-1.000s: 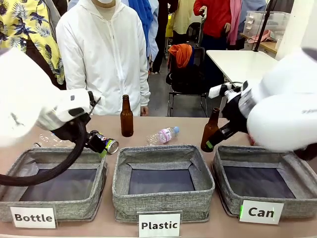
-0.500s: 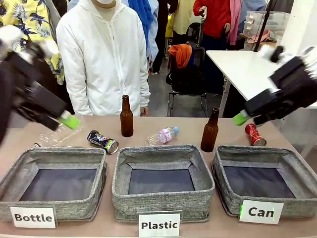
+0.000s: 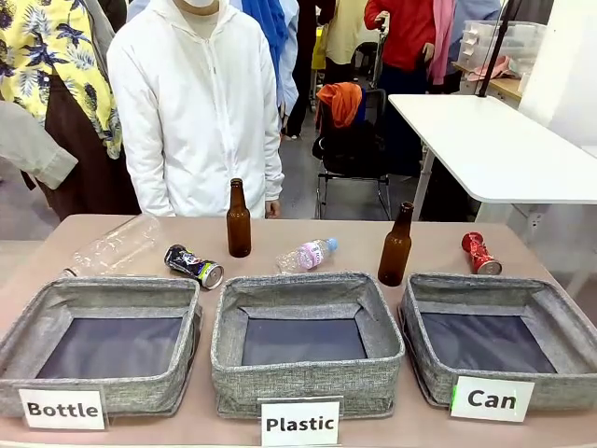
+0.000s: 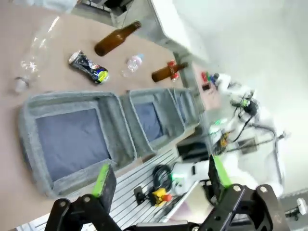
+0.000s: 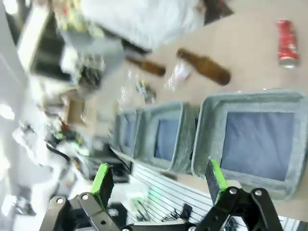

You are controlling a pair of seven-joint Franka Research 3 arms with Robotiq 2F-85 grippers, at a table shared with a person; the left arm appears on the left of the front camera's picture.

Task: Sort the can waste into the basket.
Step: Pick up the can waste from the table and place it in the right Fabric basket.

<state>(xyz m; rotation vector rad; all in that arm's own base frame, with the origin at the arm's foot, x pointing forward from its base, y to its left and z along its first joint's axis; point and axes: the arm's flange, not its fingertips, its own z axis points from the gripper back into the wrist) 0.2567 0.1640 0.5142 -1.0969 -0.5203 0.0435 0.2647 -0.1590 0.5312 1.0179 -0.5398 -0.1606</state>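
Front view: red can (image 3: 480,253) lies at right, just behind the Can basket (image 3: 560,313); dark can (image 3: 195,266) lies left on the worktop (image 3: 438,245). Left wrist: left jaws wide, empty. Right wrist: right jaws wide, empty; best straddle the red can's crushed middle squarely.

Heavy motion blur spoils our right wrist view: the person (image 5: 144,19) at twelve o'clock is a white smear, and the dark can (image 5: 144,90) toward ten o'clock is too smeared for us to read its print. In the left wrist view, at one o'clock, the red can (image 4: 171,63) lies partly hidden behind a brown bottle (image 4: 161,74). In the front view we see the "Can" basket (image 3: 560,313) at four o'clock clipped by the right edge, and the "Plastic" card (image 3: 299,425) at six o'clock clipped by the bottom edge.
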